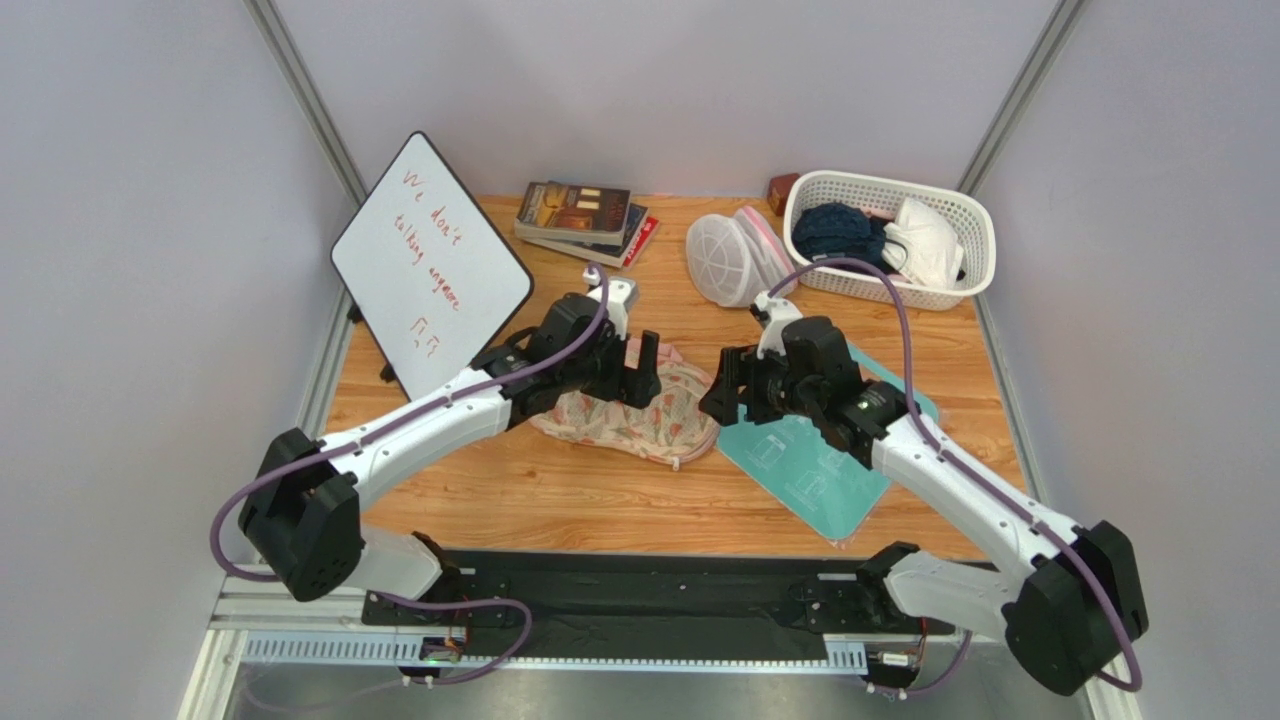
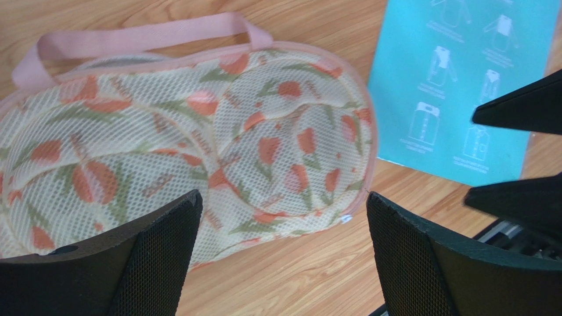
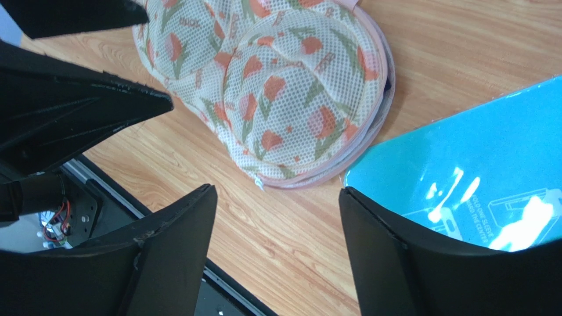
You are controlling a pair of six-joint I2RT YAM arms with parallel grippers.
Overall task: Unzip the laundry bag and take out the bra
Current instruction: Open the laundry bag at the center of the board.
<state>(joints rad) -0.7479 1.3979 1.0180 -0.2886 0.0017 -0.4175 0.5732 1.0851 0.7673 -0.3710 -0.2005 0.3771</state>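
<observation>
Table (image 1: 526,503), light wood, both arms reaching in toward the middle.

Laundry bag (image 1: 631,420) lies flat on the wood just left of centre: two lobes, cream mesh with orange flowers, pink edging. The pink loop strap (image 2: 138,36) lies on the far side. Mostly slack, not bulged; I cannot tell whether the zip is open.

Left gripper (image 1: 642,368) hangs over the bag's far right lobe. Its wrist view shows the jaws wide apart with nothing between them, the bag (image 2: 185,151) below and in front.

Right gripper (image 1: 723,387) faces it from the other side, close to the bag's right end. Jaws also spread and gripping nothing; below them are the bag's right lobe (image 3: 283,85) and bare wood.

The two grippers are near each other, not touching.

Teal card (image 1: 819,458) with printed folding diagrams lies flat just beside the bag's right edge; contact not clear.

Behind:
- whiteboard (image 1: 428,263) propped at back left, red writing
- stack of books (image 1: 583,221)
- white mesh dome bag (image 1: 732,260) with pink rim
- white basket (image 1: 969,255) at back right holding dark and white garments
</observation>
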